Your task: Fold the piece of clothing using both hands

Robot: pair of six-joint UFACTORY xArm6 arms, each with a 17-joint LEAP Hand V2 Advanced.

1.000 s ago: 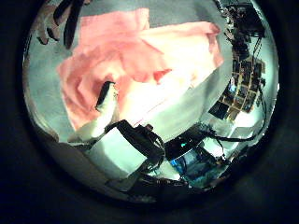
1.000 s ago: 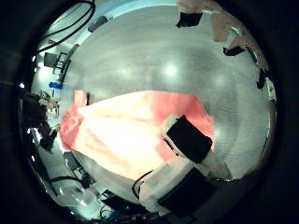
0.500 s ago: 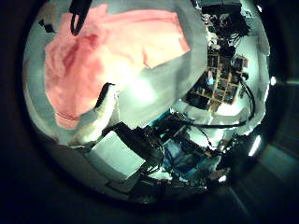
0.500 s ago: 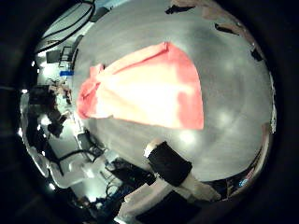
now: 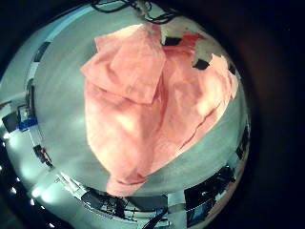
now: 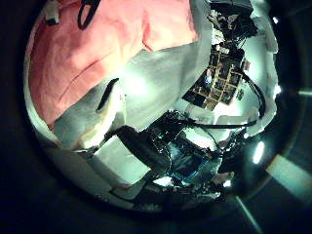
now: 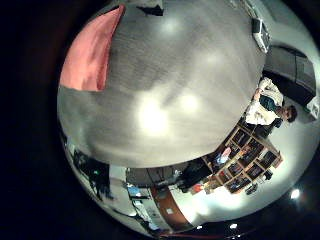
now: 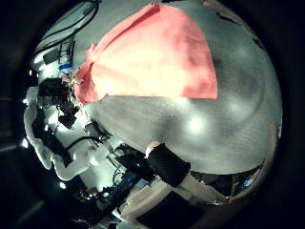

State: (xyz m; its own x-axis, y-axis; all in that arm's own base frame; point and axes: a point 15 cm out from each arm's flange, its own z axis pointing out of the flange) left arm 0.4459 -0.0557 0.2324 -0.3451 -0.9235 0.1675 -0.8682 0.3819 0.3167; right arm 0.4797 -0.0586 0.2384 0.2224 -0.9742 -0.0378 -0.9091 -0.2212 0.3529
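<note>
Grey table (image 8: 219,105) bearing the pink garment (image 8: 157,57), which lies flat at 12 o'clock in the right thumb-side view. Under the left palm the garment lies creased, partly folded over. Right hand (image 8: 172,164) at 6 o'clock, off the cloth; finger state of both hands indeterminable.

- No text, label, number or sign can be read in any view, not on the crumpled pink cloth garment (image 5: 152,105) either.
</note>
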